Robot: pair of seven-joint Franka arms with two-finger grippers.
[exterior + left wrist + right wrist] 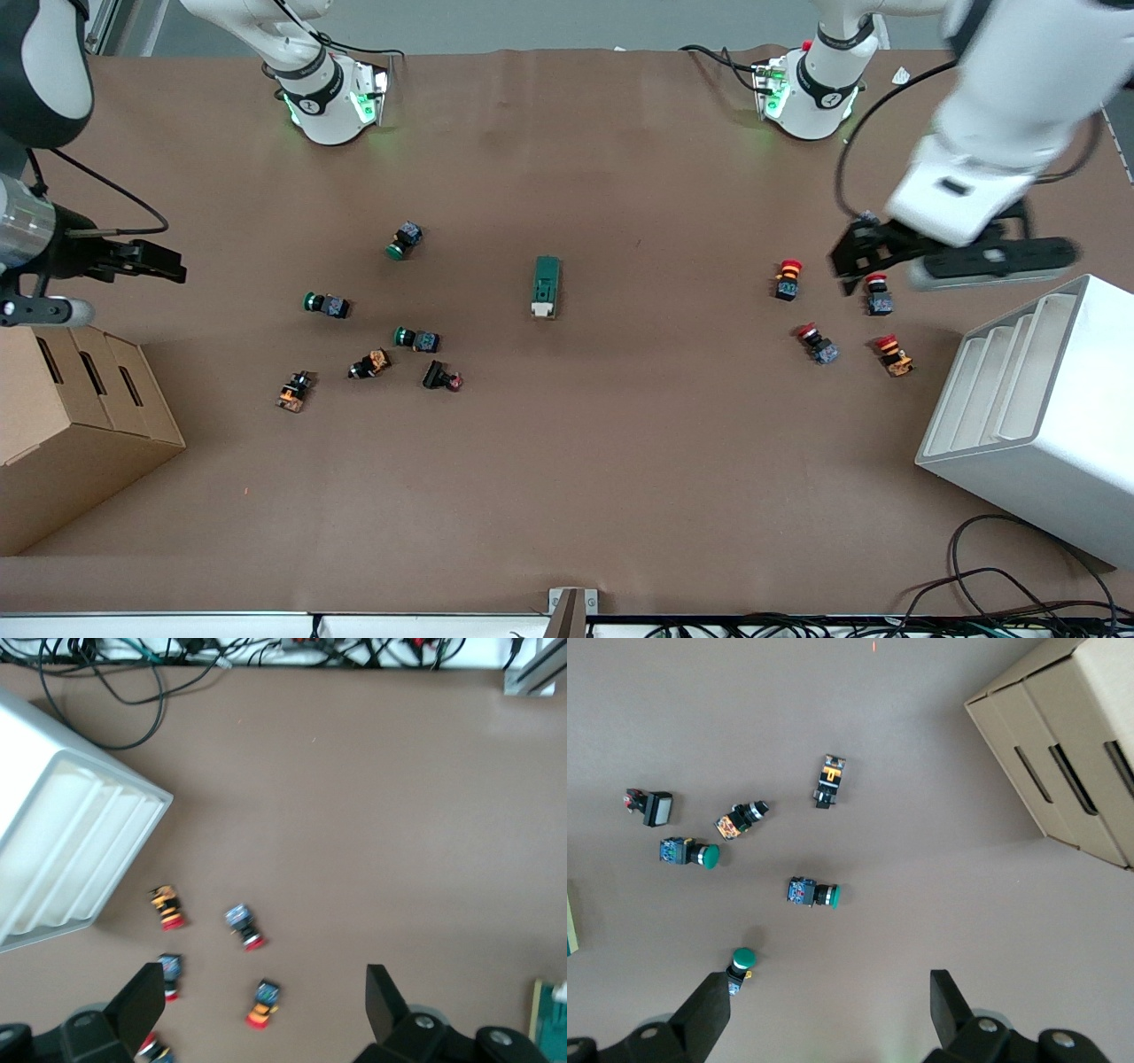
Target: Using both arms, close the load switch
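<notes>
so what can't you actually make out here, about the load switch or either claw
- Load switch: the front view is too small to show whether its cream lever is closed; both wrist views cut it off at an edge.
- Left claw, over the red push buttons: blurred in the front view, though the left wrist view shows its fingers apart.
- Right claw, by the cardboard box: seen side-on in front view; its wrist view shows it open.

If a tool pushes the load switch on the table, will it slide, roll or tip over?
The load switch lies flat as a boxy dark-green block, so it would probably slide, not roll. It sits low, so tipping seems unlikely. It looks small and likely light, so pressing its cream lever tab with one tool may shift it unless the other steadies it.
</notes>
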